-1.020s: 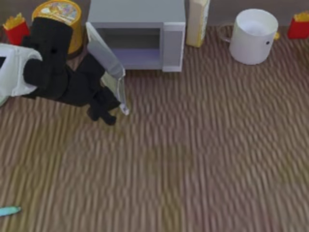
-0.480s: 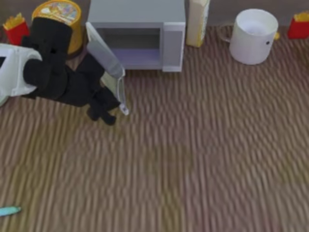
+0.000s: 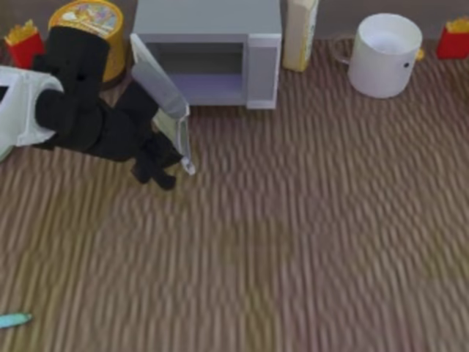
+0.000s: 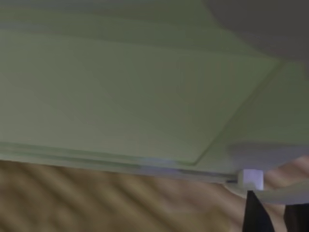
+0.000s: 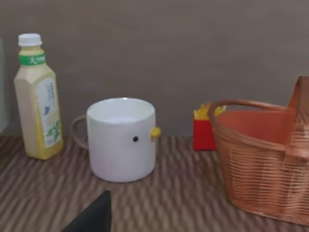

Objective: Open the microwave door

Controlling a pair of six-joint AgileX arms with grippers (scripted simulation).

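Note:
The silver-grey microwave (image 3: 209, 18) stands at the back of the table, left of centre, with its pale interior exposed. The microwave door (image 3: 157, 84) is swung out toward the left front, hinged at the box's left side. My left gripper (image 3: 165, 167) is at the door's free end, shut on the handle there. In the left wrist view the door's panel (image 4: 120, 96) fills most of the picture, and my left gripper (image 4: 275, 212) sits at its small white handle block (image 4: 251, 179). Of my right gripper (image 5: 96, 217) only a dark wedge shows; that arm is outside the top view.
A yellow-lidded tub (image 3: 88, 18) and red fries box (image 3: 22, 40) stand behind my left arm. A pale bottle (image 3: 300, 29), white cup (image 3: 385, 55) and another fries box (image 3: 454, 37) line the back right. A wicker basket (image 5: 265, 159) stands beside them. A teal object (image 3: 15, 320) lies front left.

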